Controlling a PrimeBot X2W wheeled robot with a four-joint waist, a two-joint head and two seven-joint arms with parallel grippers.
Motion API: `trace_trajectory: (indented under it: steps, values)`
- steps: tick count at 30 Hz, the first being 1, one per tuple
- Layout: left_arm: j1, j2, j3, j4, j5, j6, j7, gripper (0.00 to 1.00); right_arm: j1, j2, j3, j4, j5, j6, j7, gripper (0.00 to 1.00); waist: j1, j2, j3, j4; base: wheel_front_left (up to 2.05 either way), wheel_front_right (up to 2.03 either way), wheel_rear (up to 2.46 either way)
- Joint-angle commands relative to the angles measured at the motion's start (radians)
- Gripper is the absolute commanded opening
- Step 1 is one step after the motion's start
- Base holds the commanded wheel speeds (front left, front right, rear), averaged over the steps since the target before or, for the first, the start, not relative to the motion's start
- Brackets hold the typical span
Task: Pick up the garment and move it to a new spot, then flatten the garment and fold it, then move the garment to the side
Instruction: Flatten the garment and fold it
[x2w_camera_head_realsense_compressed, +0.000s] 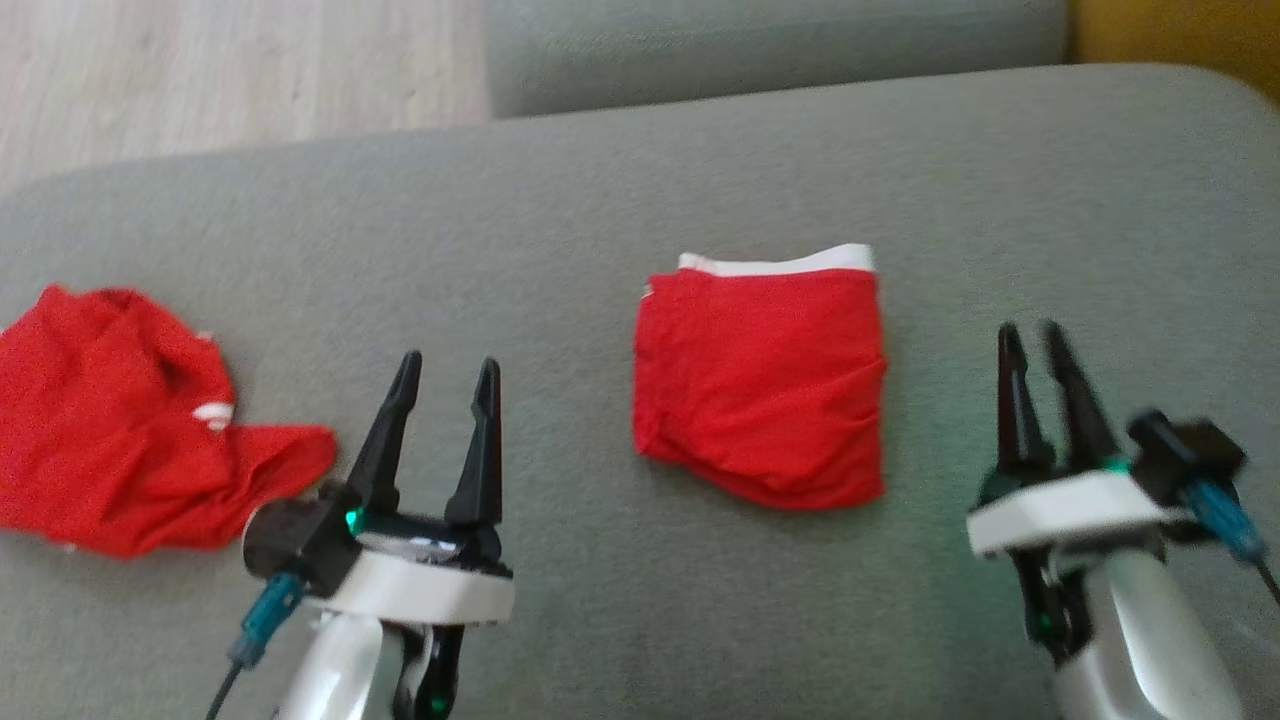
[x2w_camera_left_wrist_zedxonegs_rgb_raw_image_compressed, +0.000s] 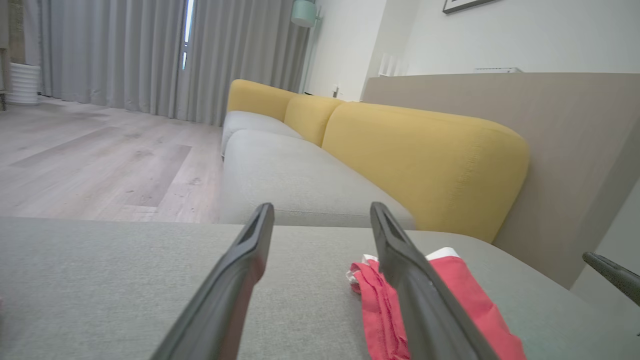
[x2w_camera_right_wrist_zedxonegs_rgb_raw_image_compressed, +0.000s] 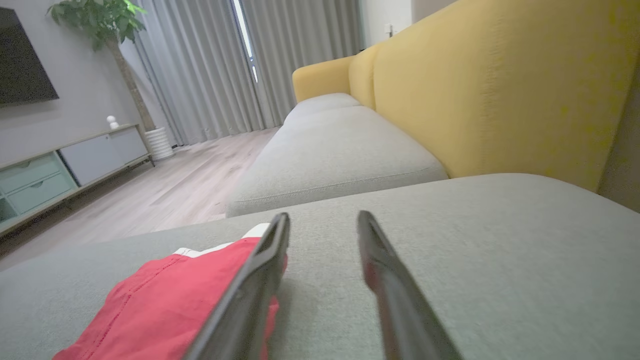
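Nearest me are two pincers, both low over the grey seat cushion (x2w_camera_head_realsense_compressed: 640, 180). The left pincer (x2w_camera_head_realsense_compressed: 449, 362) has its two dark fingers spread wide with nothing between them. The right pincer (x2w_camera_head_realsense_compressed: 1030, 332) is blurred from above, but its own wrist view shows its fingers parted by a narrower gap and gripping nothing.

Between them lies the folded red garment (x2w_camera_head_realsense_compressed: 760, 385), a neat square with a white band along its far edge, flat on the cushion. It lies at three o'clock from the left pincer and at nine o'clock from the right one, near each but touching neither. In the right wrist view it lies just beside the left-hand finger.

A second red garment (x2w_camera_head_realsense_compressed: 110, 440), crumpled in a heap, lies at nine o'clock from the left pincer. That makes two red garments.

Farther off, at twelve o'clock, is a second grey cushion (x2w_camera_head_realsense_compressed: 760, 50), then three yellow back cushions (x2w_camera_left_wrist_zedxonegs_rgb_raw_image_compressed: 425, 155) and the wood floor (x2w_camera_head_realsense_compressed: 200, 70).
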Motion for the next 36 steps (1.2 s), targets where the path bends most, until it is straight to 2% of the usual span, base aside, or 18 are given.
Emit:
trace_trajectory:
  steps: [1, 9, 15, 17, 21, 27, 31, 36]
  values:
    - [-0.060, 0.002, 0.027, -0.034, 0.000, -0.005, -0.006, 1.00, -0.080, -0.002, 0.041, -0.009, -0.019, 0.003, -0.011, 0.00, 0.0000, 0.0000, 0.043, 0.045, 0.00, 0.00, 0.00]
    - [-0.103, 0.002, -0.007, -0.025, -0.014, -0.006, -0.006, 1.00, -0.256, -0.002, 0.037, 0.252, -0.062, 0.003, 0.036, 0.00, 0.0000, 0.0000, 0.124, 0.157, 0.00, 0.00, 0.00]
    - [-0.124, 0.002, -0.018, -0.018, -0.024, -0.006, -0.006, 1.00, -0.369, -0.002, 0.022, 0.485, -0.109, 0.003, 0.055, 0.00, 0.0000, 0.0000, 0.139, 0.204, 0.00, 0.00, 0.00]
    - [-0.126, 0.002, -0.019, -0.018, -0.027, -0.006, -0.006, 1.00, -0.399, -0.002, 0.030, 0.529, -0.138, 0.003, 0.032, 0.00, 0.0000, 0.0000, 0.138, 0.211, 0.00, 0.00, 0.00]
    - [-0.124, 0.002, -0.021, -0.014, -0.032, -0.006, -0.006, 1.00, -0.428, -0.002, 0.051, 0.557, -0.113, 0.003, 0.003, 0.00, 0.0000, 0.0000, 0.126, 0.218, 0.00, 0.00, 0.00]
    - [-0.107, 0.002, -0.025, -0.006, -0.036, -0.006, -0.006, 1.00, -0.427, -0.002, 0.219, 0.520, 0.016, 0.003, -0.010, 0.00, 0.0000, 0.0000, 0.096, 0.218, 0.00, 0.00, 0.00]
    - [-0.105, 0.002, -0.029, -0.006, -0.039, -0.006, -0.006, 1.00, -0.421, -0.002, 0.349, 0.550, 0.070, 0.003, -0.007, 0.00, 0.0000, 0.0000, 0.087, 0.224, 0.00, 0.00, 0.00]
    - [-0.101, 0.002, -0.028, -0.008, -0.039, -0.006, -0.006, 1.00, -0.423, -0.002, 0.550, 0.583, 0.173, 0.003, 0.054, 0.00, 0.0000, 0.0000, 0.091, 0.227, 0.00, 0.00, 0.00]
